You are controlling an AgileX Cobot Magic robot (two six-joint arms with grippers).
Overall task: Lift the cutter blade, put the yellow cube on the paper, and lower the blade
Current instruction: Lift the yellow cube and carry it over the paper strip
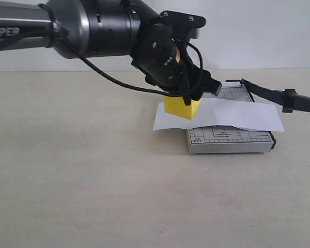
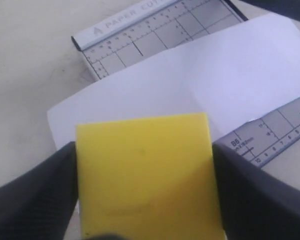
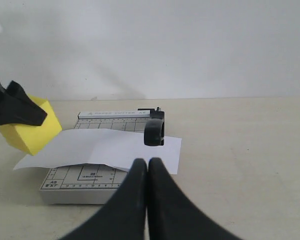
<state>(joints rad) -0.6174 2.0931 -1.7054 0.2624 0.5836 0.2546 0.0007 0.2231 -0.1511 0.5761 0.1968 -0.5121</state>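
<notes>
The yellow cube is held between the fingers of my left gripper, which is shut on it. It sits low at the left end of the paper; I cannot tell whether it touches. In the left wrist view the yellow cube fills the space between both black fingers, above the paper. The paper lies across the grey trimmer base. The cutter blade is raised, angled up to the right. My right gripper is shut and empty, just short of the blade's handle end.
The trimmer base stands on a beige tabletop in front of a white wall. The left arm's thick body and cable hang over the table's left half. The right gripper does not appear in the exterior view.
</notes>
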